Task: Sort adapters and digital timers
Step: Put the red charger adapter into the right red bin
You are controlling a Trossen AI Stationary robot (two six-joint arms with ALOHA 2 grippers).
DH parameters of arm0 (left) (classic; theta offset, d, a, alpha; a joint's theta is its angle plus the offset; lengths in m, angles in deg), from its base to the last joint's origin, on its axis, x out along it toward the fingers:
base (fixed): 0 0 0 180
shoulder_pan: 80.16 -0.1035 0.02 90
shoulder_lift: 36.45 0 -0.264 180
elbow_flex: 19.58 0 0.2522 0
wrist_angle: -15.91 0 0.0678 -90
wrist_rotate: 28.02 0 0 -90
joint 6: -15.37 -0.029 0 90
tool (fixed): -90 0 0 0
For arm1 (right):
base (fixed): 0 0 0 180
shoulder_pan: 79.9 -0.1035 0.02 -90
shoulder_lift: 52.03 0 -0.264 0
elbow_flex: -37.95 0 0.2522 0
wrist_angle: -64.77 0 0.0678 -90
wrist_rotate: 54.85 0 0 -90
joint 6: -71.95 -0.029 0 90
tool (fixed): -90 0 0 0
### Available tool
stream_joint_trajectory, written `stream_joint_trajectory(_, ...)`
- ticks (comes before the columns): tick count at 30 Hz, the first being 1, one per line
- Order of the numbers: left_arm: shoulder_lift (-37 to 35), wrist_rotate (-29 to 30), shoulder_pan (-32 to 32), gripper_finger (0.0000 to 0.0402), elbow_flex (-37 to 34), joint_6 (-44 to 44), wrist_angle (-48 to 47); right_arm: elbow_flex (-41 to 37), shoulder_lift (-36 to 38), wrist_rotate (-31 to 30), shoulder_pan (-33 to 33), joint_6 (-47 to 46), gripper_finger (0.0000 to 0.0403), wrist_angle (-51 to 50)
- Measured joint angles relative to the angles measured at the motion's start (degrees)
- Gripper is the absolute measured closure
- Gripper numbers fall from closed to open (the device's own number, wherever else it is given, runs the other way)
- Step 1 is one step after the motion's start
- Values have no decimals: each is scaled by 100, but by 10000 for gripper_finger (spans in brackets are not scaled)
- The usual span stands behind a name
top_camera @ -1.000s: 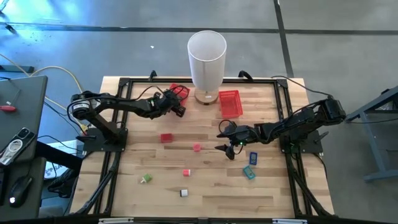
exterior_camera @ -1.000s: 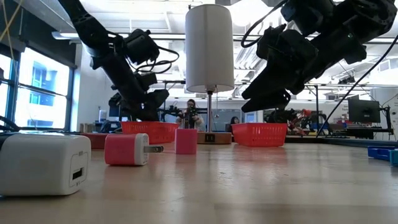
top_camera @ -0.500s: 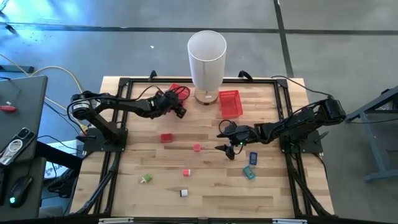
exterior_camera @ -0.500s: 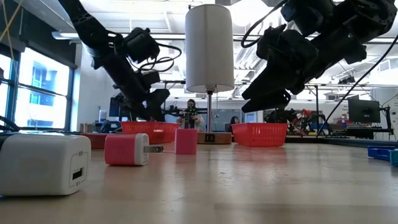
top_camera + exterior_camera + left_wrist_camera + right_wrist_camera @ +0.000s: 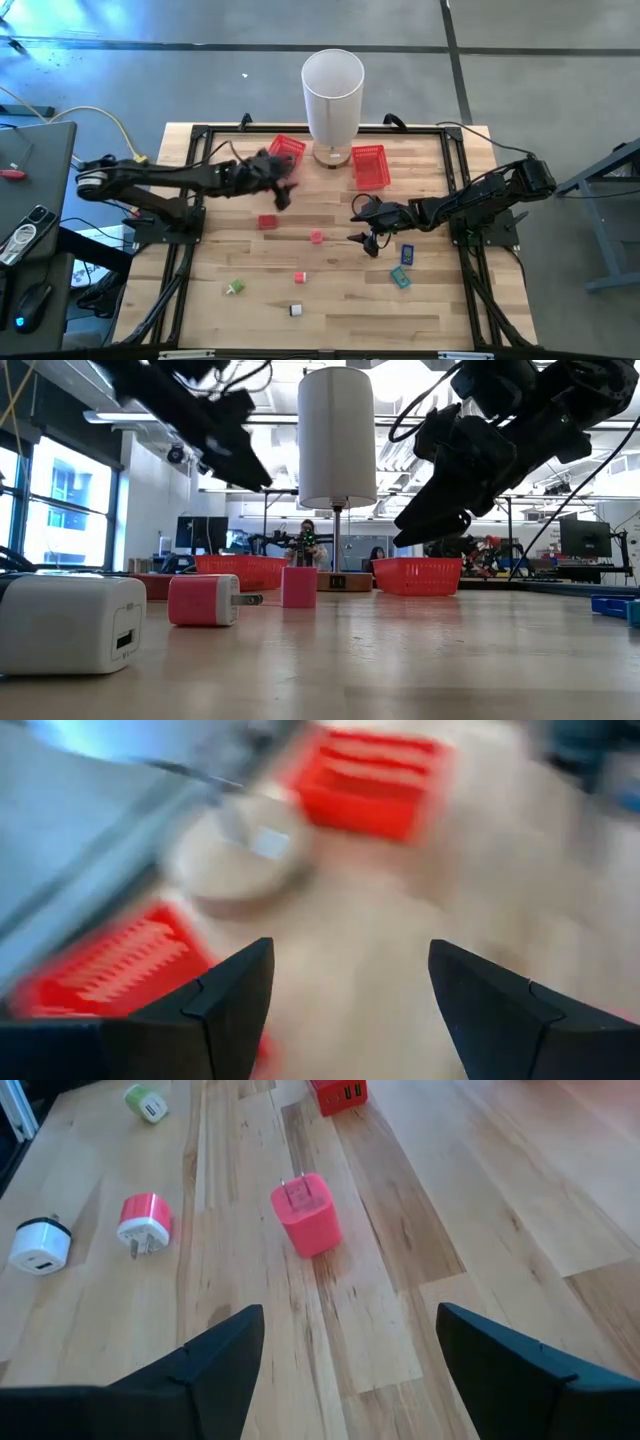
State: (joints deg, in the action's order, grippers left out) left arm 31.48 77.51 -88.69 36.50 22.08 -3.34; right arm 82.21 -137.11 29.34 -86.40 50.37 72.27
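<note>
Adapters [image 5: 316, 237] scattered mid-table, well apart

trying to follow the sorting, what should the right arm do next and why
Probably ease the right gripper forward and down onto the pink adapter. Its jaws are open and empty, and that adapter stands alone on the table just ahead of its fingers.

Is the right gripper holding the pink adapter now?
No, the right gripper is open and empty, and the pink adapter stands on the table ahead of it, apart from its fingers.
</note>
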Motion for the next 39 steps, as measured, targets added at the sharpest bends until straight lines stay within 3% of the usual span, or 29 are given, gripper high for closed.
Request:
stream_joint_trajectory(5, -321, -1019, 414, 143, 0, -555, -1156, 0, 0, 21, 0, 0, 117, -14)
stream_joint_trajectory(10, -348, -1226, 683, 143, -16, -610, -2240, 0, 0, 35, -21, 0, 117, -16)
stream_joint_trajectory(15, -428, -1410, 700, 143, -156, -546, -2342, 0, 0, 22, -108, 0, 117, -14)
stream_joint_trajectory(21, -569, -1567, 640, 143, -538, -584, -2023, -2, 0, 9, -219, 0, 117, -7)
stream_joint_trajectory(29, -924, -1583, 564, 143, -1587, -472, -756, -2, 0, -9, -214, 40, 117, -12)
stream_joint_trajectory(39, -944, -1543, 564, 143, -2311, -515, 161, -2, 0, -9, -214, 42, 117, 2)
